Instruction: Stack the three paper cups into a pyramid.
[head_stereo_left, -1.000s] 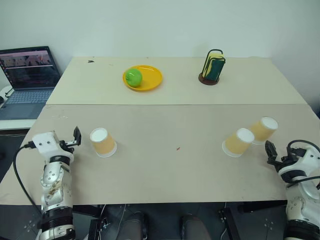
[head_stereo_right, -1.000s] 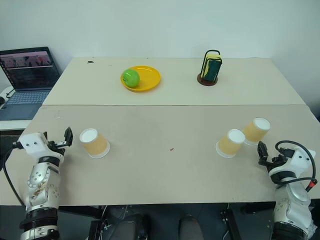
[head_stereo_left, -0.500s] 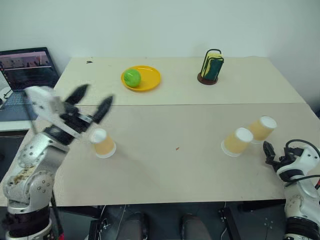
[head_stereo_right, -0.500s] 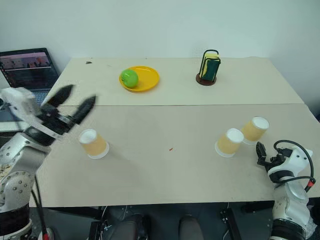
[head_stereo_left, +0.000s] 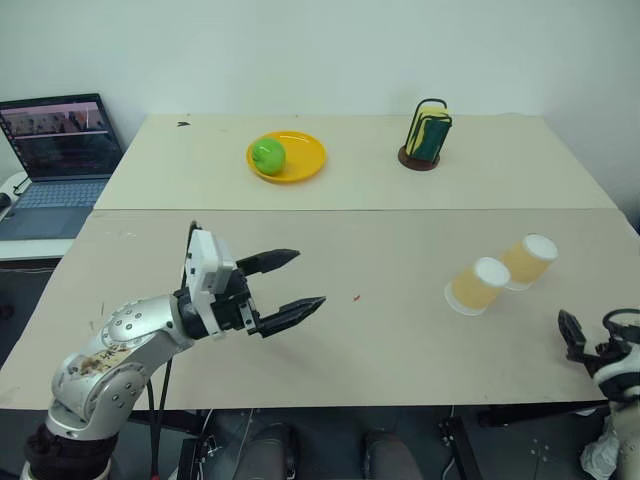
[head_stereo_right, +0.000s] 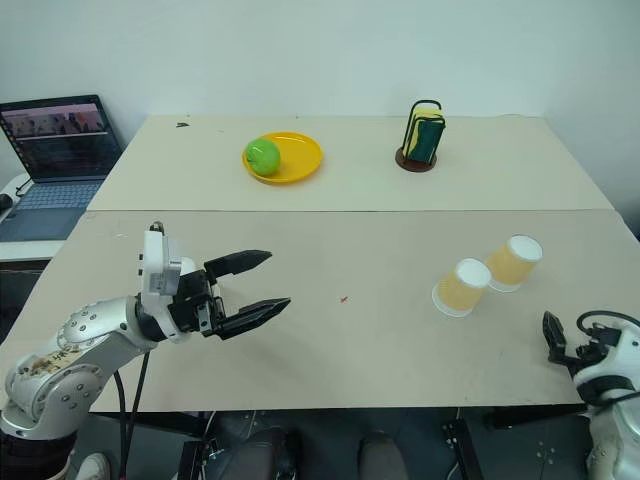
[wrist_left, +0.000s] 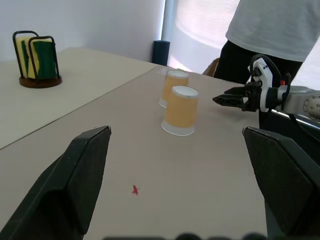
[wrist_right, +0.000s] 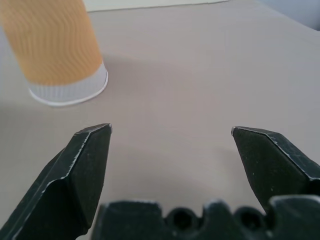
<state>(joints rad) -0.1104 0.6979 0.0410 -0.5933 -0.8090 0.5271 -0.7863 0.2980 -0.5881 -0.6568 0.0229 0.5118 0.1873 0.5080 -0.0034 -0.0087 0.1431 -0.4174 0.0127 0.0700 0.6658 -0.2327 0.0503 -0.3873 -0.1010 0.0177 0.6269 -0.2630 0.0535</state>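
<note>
My left gripper (head_stereo_left: 290, 281), wide open and empty, points level across the table toward two upside-down tan-orange paper cups (head_stereo_left: 477, 286) standing nearer my open, empty right gripper (head_stereo_left: 572, 330).

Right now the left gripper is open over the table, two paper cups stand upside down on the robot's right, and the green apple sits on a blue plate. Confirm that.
One detail is wrong: the plate is yellow, not blue, as the left eye view shows. The rest holds: the left gripper is open over the table, two paper cups stand upside down on the robot's right, and the green apple sits on that plate.
</note>
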